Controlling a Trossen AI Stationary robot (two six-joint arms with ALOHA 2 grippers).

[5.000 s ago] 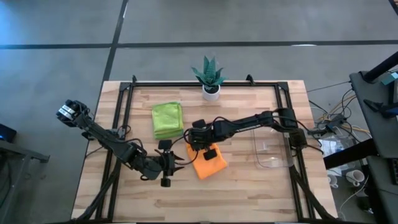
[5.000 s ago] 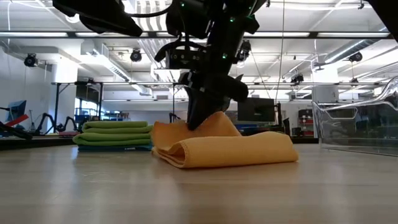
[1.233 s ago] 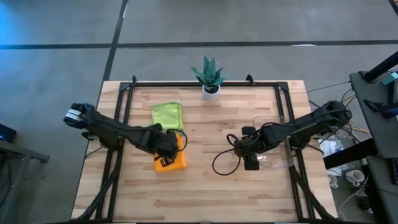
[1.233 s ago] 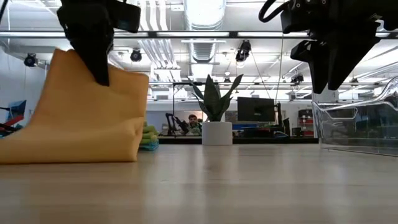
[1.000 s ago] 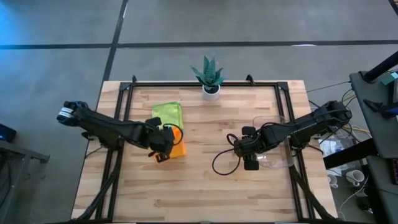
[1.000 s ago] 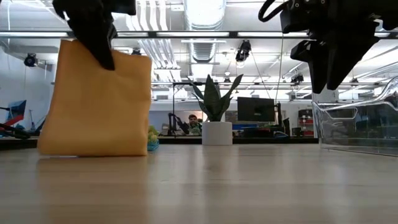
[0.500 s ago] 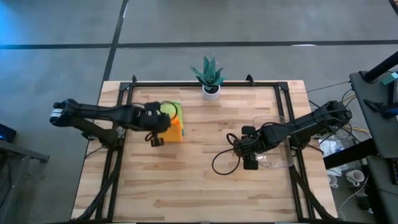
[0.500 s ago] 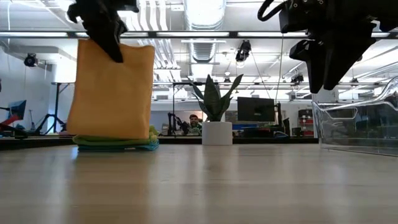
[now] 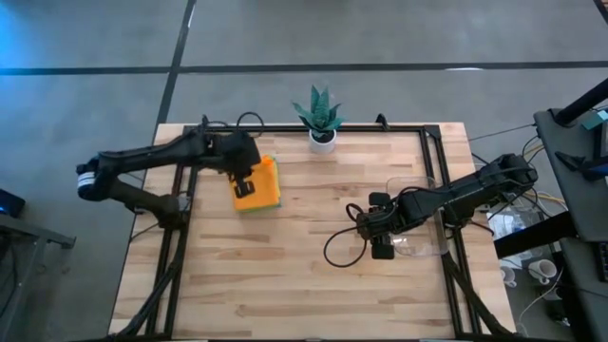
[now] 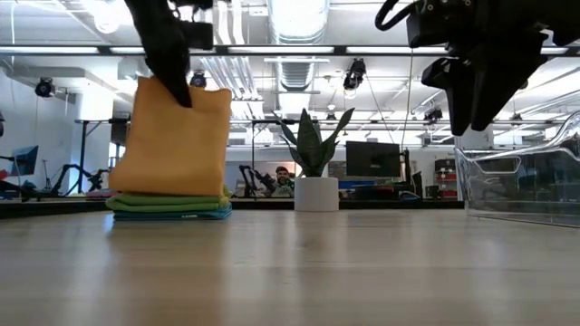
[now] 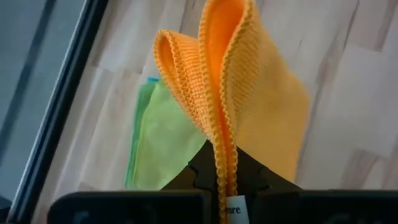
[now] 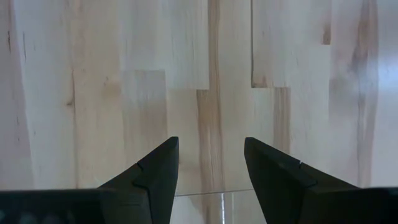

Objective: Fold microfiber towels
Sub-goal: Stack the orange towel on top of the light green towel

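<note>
Orange towel [image 9: 258, 183], folded flat and hung by its upper edge from the left gripper [image 9: 243, 178], lower edge resting on the pile of folded towels [image 10: 169, 205] at the back left of the table [image 9: 313, 275]. Held pinched between narrow fingers, doubled edges squeezed together, visible in the left wrist view as two knitted hems running down into the clamp [image 11: 225, 163]. Kept upright that way, most likely, so the fold stayed closed and could be laid down squarely on the pile rather than dropped loose. Looked thick and soft, ribbed weave along the hems, no creases on the broad face seen from table height [image 10: 172, 139]. Beneath it a lime green towel [image 11: 163, 140] with a sliver of light blue [image 11: 152, 79] peeking at one corner; green layers over a blue one in the low view. Judged close to done for this piece: only lowering and letting go remained. Right gripper [image 9: 383, 249] parked low over bare wood near the front right, just beside the clear tray [image 9: 418, 249], fingers [image 12: 152, 177] partly open and holding nothing, probably waiting out of the way. Potted plant [image 9: 320, 116] at the back edge, well apart from both arms.
</note>
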